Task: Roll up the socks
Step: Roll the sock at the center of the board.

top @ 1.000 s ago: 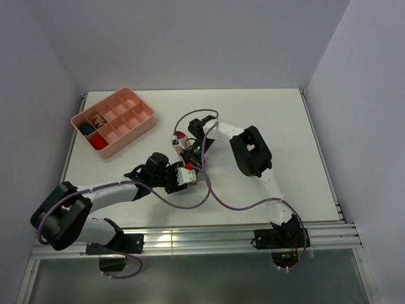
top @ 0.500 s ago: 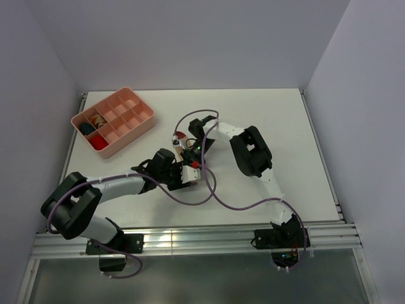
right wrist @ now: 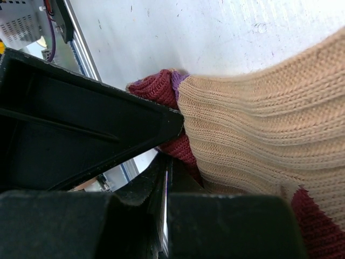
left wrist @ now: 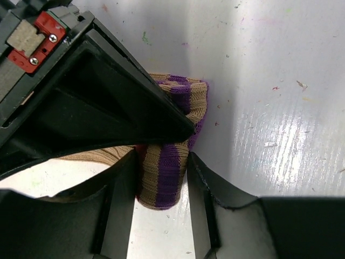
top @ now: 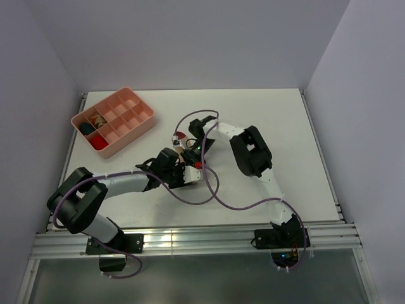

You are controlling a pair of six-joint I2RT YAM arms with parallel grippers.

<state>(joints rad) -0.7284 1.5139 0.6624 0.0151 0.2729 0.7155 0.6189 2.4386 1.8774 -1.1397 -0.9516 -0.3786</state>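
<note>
Socks: soft, light, floppy knit; hold at cuff.
R gripper pinches red end; L gripper straddles striped cuff mid-frame, clamp unclear.

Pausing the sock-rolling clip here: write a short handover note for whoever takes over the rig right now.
Left pincer: fingers pressed on both sides of the tan sock at its purple-striped cuff.
Right pincer: shut on the same sock's dark red part.
The sock lies bunched on the table at centre, between the arms; a second sock cannot be made out.
Done: the pink tray at far left holds bundles.
Left: no tidy roll shows yet; finish rolling this one.
</note>
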